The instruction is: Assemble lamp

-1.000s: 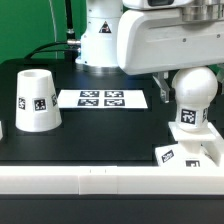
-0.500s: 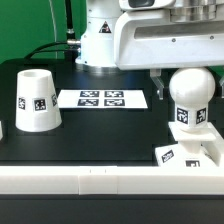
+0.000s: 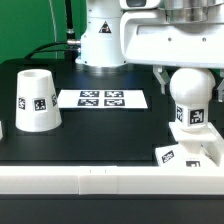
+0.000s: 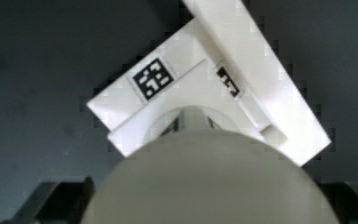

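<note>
A: Biggest first?
B: Black surface (image 3: 100, 135). Shade (image 3: 35, 100) stands wide end down, well apart at 9 o'clock from the bulb in the exterior view.
A: Base?
B: Lamp base (image 3: 195, 152) sits at 4 o'clock in that frame. The bulb (image 3: 190, 90) is upright on it, long axis vertical.
A: Gripper?
B: Gripper (image 4: 201, 205) is straight above and clamped on the bulb, pads (image 4: 60, 203) against its sides. The bulb's axis runs in line with the gripper.
A: Next?
B: Probably a twist about that axis. Seating depth, can't tell.
</note>
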`<state>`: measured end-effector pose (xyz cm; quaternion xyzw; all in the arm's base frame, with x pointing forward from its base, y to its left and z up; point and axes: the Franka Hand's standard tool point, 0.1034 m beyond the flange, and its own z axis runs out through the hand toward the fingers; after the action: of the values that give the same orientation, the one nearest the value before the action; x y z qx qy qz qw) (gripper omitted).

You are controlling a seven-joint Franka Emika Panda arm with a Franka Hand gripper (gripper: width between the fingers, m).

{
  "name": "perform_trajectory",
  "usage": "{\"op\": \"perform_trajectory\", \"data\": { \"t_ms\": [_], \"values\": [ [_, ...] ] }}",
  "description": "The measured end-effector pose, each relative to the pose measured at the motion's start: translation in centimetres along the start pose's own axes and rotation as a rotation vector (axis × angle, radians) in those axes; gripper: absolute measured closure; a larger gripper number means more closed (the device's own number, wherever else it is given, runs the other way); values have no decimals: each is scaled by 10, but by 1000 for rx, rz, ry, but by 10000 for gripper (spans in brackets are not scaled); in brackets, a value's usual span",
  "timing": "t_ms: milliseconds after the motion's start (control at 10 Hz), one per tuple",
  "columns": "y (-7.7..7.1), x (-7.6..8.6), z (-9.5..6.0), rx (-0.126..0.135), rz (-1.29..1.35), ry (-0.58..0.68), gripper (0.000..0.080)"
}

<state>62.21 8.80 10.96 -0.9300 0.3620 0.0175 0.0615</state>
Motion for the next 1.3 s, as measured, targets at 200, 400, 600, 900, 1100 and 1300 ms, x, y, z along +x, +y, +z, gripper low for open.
{"op": "perform_trajectory", "data": {
  "t_ms": [200, 400, 600, 900, 1100, 1300],
  "values": [
    [-1, -2, 1, 9, 128, -11, 223],
    [-2, -2, 1, 17, 206, -20, 223],
    [-3, -3, 1, 17, 231, -20, 216],
    [-2, -3, 0, 17, 89, -20, 105],
    [-4, -3, -7, 12, -233, -21, 101],
    [-4, -2, -8, 16, -501, -18, 101]
  ]
}}
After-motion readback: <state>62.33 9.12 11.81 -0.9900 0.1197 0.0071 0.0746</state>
